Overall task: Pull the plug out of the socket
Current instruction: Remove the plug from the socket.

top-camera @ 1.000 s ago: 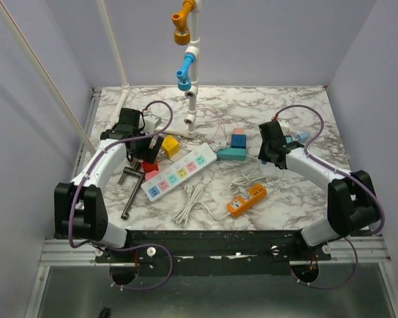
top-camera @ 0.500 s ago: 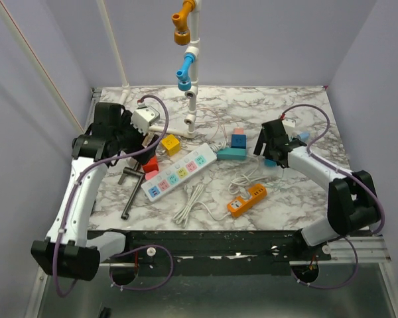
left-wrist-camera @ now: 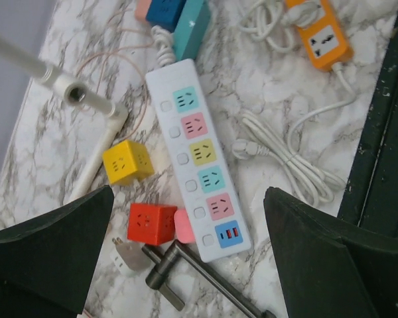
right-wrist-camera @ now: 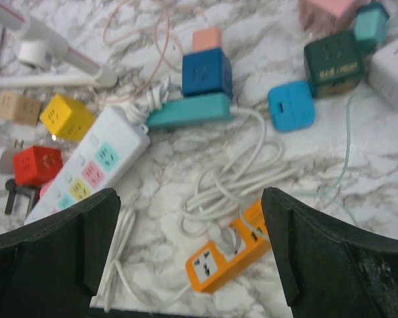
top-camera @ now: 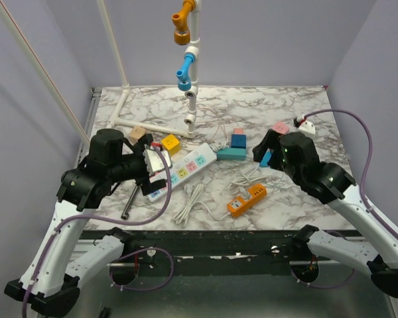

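Observation:
The socket (left-wrist-camera: 199, 159), a long white strip with pastel outlets, lies slantwise on the marble with no plug in any outlet I can see. It also shows as the socket (top-camera: 189, 165) and the socket (right-wrist-camera: 86, 169). A flat blue plug (right-wrist-camera: 290, 105) rests on the table to the right, apart from the socket. My left gripper (left-wrist-camera: 189, 199) hangs open high over the strip's near end, left gripper (top-camera: 158, 180). My right gripper (right-wrist-camera: 189, 199) is open and empty above the orange strip, right gripper (top-camera: 264, 147) beside the blue plug (top-camera: 267, 159).
An orange strip (right-wrist-camera: 232, 255) with a white plug in it lies near the front. A teal strip (right-wrist-camera: 189, 109), a blue cube (right-wrist-camera: 207, 71), a yellow cube (left-wrist-camera: 127, 161), a red cube (left-wrist-camera: 152, 223), a small white adapter (left-wrist-camera: 129, 255), a metal T-tool (left-wrist-camera: 205, 271) and a coiled cord (left-wrist-camera: 285, 156) surround the socket. A white pipe frame (top-camera: 189, 99) stands behind.
Both arms have lifted up and back from the table. The left gripper has moved over the socket's left end. The right gripper has opened and risen away from the blue plug.

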`<state>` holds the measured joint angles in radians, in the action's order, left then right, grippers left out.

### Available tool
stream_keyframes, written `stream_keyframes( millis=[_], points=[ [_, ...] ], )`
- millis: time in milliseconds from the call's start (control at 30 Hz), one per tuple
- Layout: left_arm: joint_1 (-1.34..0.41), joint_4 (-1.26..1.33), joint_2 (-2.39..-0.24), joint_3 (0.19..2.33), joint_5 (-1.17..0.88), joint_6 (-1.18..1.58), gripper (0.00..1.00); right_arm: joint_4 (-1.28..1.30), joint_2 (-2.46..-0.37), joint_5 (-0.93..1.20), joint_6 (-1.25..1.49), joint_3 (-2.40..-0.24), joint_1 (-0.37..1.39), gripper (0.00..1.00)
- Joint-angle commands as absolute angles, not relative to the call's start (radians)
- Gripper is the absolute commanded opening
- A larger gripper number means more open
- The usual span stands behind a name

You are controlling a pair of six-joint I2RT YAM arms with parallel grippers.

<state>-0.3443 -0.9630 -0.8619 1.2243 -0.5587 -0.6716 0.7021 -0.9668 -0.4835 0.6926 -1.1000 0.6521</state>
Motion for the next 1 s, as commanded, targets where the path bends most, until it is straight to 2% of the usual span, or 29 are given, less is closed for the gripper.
stream_keyframes(
  millis=[0, 233, 400, 467, 600, 967],
  points=[
    [-0.513, -0.962, -0.790, 1.155, -0.605, -0.873, 0.98, 0.936, -0.848, -0.407, 0.906, -0.971, 0.736, 0.97],
    [-0.640, -0.832, -0.828, 1.139, -0.505, -0.891, 0.98, 0.913, -0.658, -0.196, 1.059, -0.746, 0.747, 0.91],
    [-0.674, -0.809, -0.839, 1.124, -0.487, -0.882, 0.98, 0.847, -0.694, -0.136, 1.076, -0.661, 0.747, 0.83],
    [-0.690, -0.790, -0.835, 1.112, -0.475, -0.879, 0.98, 0.824, -0.727, -0.170, 1.113, -0.616, 0.747, 0.79],
    [-0.714, -0.781, -0.837, 1.109, -0.449, -0.880, 0.99, 0.727, -0.762, -0.294, 1.223, -0.516, 0.747, 0.78],
    [-0.723, -0.787, -0.850, 1.097, -0.430, -0.883, 0.99, 0.397, -0.723, -0.411, 1.337, -0.320, 0.746, 0.79]
  ],
)
